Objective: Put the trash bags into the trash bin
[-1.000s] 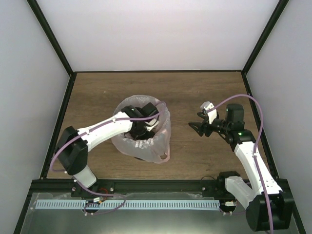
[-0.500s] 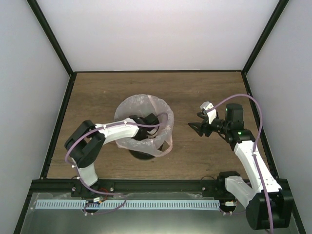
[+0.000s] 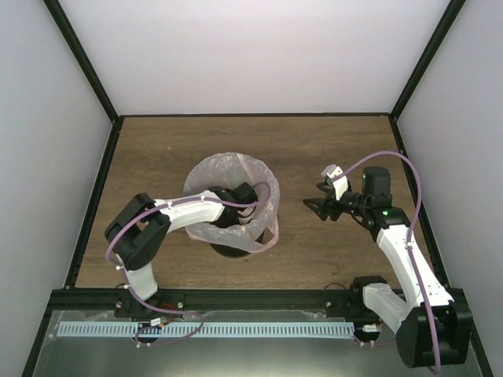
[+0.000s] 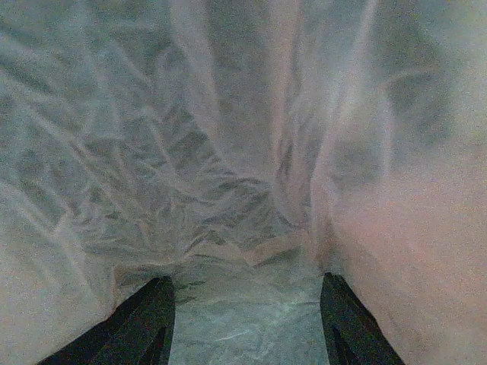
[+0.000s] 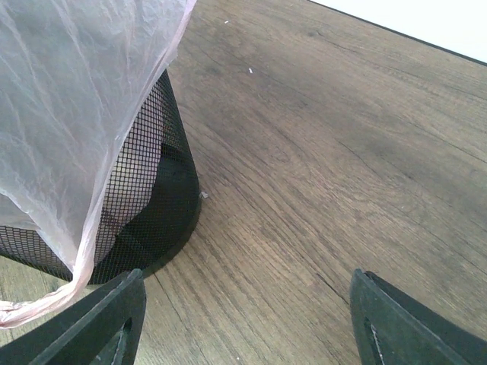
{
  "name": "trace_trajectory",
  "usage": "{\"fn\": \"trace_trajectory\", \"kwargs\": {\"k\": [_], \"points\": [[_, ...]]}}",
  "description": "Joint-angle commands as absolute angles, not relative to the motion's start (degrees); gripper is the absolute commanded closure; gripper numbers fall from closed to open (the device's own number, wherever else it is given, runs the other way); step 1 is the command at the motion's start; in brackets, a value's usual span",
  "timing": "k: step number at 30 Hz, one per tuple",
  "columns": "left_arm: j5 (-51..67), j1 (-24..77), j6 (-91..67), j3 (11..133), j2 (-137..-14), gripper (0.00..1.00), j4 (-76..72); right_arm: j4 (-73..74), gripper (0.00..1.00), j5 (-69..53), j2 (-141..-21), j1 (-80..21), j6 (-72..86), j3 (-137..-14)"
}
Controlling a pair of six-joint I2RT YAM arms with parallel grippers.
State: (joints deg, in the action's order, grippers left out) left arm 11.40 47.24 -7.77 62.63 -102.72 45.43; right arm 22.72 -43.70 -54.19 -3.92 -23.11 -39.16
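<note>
Your brown wood-grain tabletop (image 3: 338,149) carries everything. Left of its centre, the thin translucent pale-pink plastic bag (image 3: 224,166) lines the small round black mesh wastebasket (image 5: 163,190). The bag's crinkled film billows above the rim, and one loop handle hangs down the outside wall. The bin's walls are fine see-through mesh, slightly tapered, on a solid dark base. Your left gripper (image 4: 245,281) is down inside the bag, its dark fingers spread apart, with wrinkled film loose around them and nothing pinched. Your right gripper (image 3: 317,206) hovers to the right of the bin, well apart from it, with its fingers spread wide and empty.
</note>
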Motion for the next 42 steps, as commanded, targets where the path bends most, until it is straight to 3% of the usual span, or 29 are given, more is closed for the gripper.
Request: {"fn": "trace_trajectory", "kwargs": {"k": [1,13,22,33,42], "points": [[10.97,47.54,-8.76,62.23,-102.64,0.45,44.13,23.29,0.25,-44.74,-54.40,-3.60,-23.68,-39.01],[10.86,47.53,-10.67,67.15,-93.11,0.44,49.40,23.46,0.25,-44.96,-54.93,-3.69,-23.89,-39.09],[8.29,47.51,-11.18,71.26,-93.99,0.44,49.96,23.47,0.25,-44.88,-55.02,-3.78,-23.99,-39.10],[6.37,47.79,-14.88,59.58,-92.16,0.43,18.51,23.62,0.25,-44.73,-55.22,-3.87,-24.27,-39.05],[3.22,48.79,-14.50,58.99,-98.95,0.44,19.78,23.71,0.25,-44.47,-55.85,-3.95,-24.51,-38.99]]}}
